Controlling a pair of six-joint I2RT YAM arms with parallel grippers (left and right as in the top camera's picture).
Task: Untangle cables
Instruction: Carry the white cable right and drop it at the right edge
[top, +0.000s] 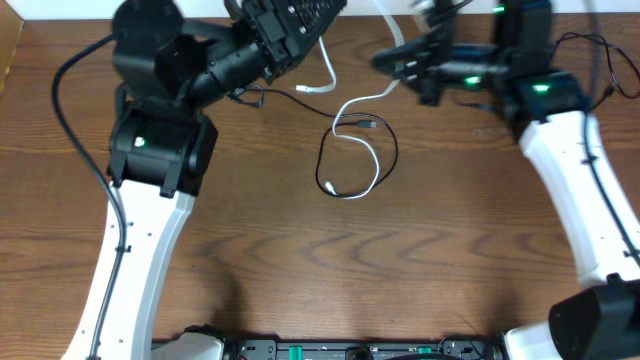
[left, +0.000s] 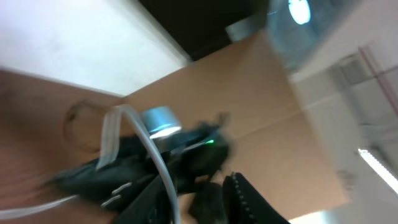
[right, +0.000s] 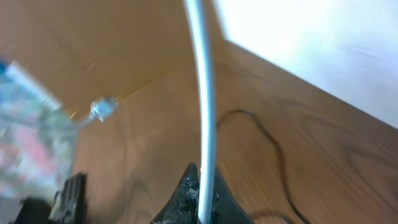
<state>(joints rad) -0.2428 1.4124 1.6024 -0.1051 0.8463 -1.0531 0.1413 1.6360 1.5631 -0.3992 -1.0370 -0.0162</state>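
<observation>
Right pincer: clamped on white cable, held raised, likely to draw it out of black cable loop lying on tabletop. Left pincer: blurred, partly open.

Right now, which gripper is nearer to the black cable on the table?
Right. The right gripper, jaws shut on the white cable, hangs past the far right edge of the black cable; the left gripper is farther off, at the back middle.
</observation>
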